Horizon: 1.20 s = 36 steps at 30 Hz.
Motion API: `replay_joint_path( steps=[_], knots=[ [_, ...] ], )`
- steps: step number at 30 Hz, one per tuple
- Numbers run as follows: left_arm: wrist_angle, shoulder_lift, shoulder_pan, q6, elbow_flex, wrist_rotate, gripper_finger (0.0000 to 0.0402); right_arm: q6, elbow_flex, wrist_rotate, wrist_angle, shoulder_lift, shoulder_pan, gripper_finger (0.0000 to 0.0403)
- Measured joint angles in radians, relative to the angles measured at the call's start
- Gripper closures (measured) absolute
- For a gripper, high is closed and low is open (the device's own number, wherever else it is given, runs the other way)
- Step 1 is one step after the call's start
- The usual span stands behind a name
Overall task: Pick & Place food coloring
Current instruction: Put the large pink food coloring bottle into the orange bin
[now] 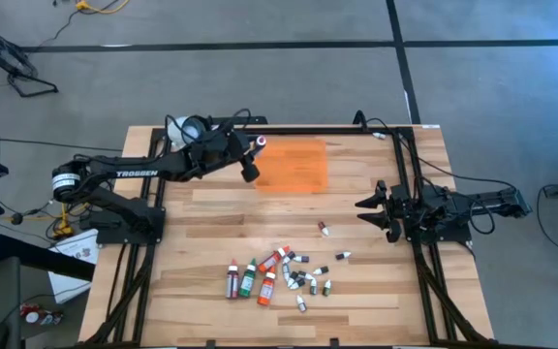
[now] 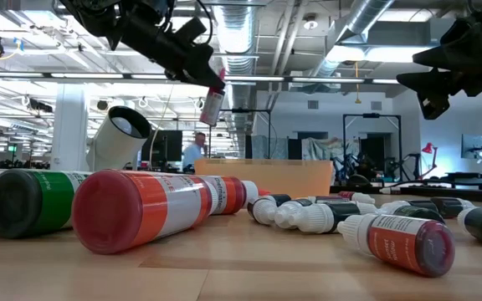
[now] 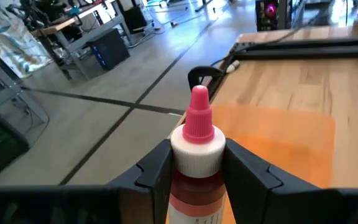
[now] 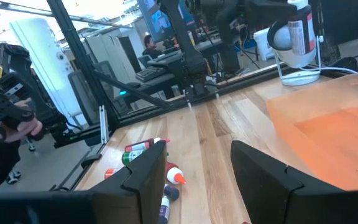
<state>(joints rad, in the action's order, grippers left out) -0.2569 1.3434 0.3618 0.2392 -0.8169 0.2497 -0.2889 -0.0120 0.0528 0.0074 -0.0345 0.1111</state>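
Left wrist view: I see my left gripper (image 3: 194, 165) clamped narrowly on a pink-capped food coloring bottle (image 3: 196, 155) above the edge of the orange bin (image 3: 291, 134).

Held bottle (image 3: 196, 163) is showing a pink tip, white cap, red body with a pale label. Left gripper (image 3: 194, 165) fingers are reading black. Right gripper (image 4: 197, 171) is looking black too. Bin (image 1: 293, 165) is showing plain orange, no pattern. Table (image 1: 211, 218) is showing light wood planks with darker grain stripes. Bottle pile (image 1: 277, 274) is mixing red, orange, green and pink bodies with white caps, plus tiny dark and white droppers. Big near bottle (image 2: 153, 208) is showing a red base, orange band, white label. Neighbouring bottle (image 2: 30, 200) is showing green. Small front dropper (image 2: 400, 242) is showing a white cap, red label, dark red body. Floor (image 1: 473, 87) is reading grey with black lines.
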Motion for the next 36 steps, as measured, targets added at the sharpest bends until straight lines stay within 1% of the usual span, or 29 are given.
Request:
replay_joint_path(
  steps=[6, 8, 11, 13, 16, 20, 23, 29, 33, 36],
  knots=[
    [0.001, 0.0, 0.01, 0.015, 0.0, 0.001, 0.0287, 0.0, 0.0, 0.0, 0.0, 0.0, 0.0, 0.023],
    [0.001, 0.0, 0.017, -0.009, 0.0, -0.011, 0.0287, 0.0, 0.0, 0.0, 0.0, 0.0, 0.0, 0.023],
    [-0.027, 0.025, 0.039, -0.006, -0.001, -0.062, 0.0287, 0.001, 0.0, 0.0, 0.0, 0.0, 0.0, 0.023],
    [-0.052, 0.059, 0.063, -0.015, 0.0, -0.125, 0.0287, 0.001, 0.0, 0.0, 0.0, 0.0, 0.0, 0.023],
    [-0.172, 0.139, 0.101, -0.04, -0.001, -0.239, 0.0287, 0.001, 0.0, 0.0, 0.0, 0.0, 0.0, 0.023],
    [-0.326, 0.251, 0.149, -0.083, -0.001, -0.344, 0.0287, 0.001, 0.0, 0.0, 0.0, 0.0, 0.0, 0.023],
    [-0.412, 0.309, 0.183, -0.113, -0.001, -0.409, 0.0287, 0.001, 0.0, 0.0, 0.0, 0.0, 0.0, 0.023],
    [-0.432, 0.365, 0.248, -0.154, 0.003, -0.511, 0.0287, 0.001, 0.0, -0.001, 0.0, 0.0, 0.0, 0.023],
    [-0.424, 0.379, 0.275, -0.153, 0.005, -0.541, 0.0287, 0.001, 0.0, -0.001, -0.001, 0.0, 0.0, 0.023],
    [-0.42, 0.378, 0.284, -0.127, 0.004, -0.543, 0.0287, 0.001, 0.0, -0.001, -0.001, 0.0, 0.0, 0.023]
  ],
)
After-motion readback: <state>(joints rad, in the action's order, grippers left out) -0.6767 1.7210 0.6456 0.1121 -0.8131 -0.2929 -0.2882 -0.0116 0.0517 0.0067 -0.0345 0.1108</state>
